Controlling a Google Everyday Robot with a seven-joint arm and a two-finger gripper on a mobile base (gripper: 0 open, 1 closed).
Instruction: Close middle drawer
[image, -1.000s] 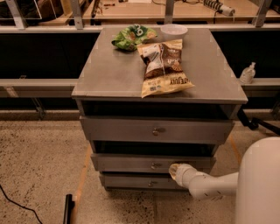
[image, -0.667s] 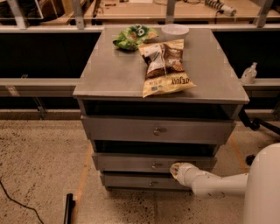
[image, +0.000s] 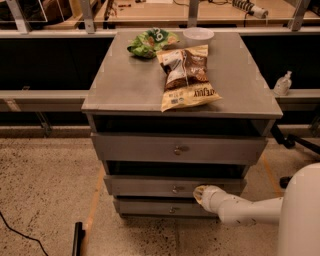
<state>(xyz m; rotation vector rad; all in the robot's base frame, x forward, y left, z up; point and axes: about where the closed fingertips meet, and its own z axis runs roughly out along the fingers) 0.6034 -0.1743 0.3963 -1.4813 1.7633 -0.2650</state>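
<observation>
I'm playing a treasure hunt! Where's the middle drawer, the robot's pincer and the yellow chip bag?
middle drawer (image: 145, 186), camera view, left part of its grey front.
pincer (image: 200, 194), camera view, its tip, at the drawer front right of the knob (image: 176, 189).
chip bag (image: 187, 75), camera view, middle of the bag.

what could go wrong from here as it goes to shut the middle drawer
The gripper sits at the middle drawer front to the right of its knob, so an off-centre push might skew the drawer and jam it. It is also low on the front, near the bottom drawer, and could slip down onto that. A hard shove may shake the chip bag lying near the top's front edge.
</observation>
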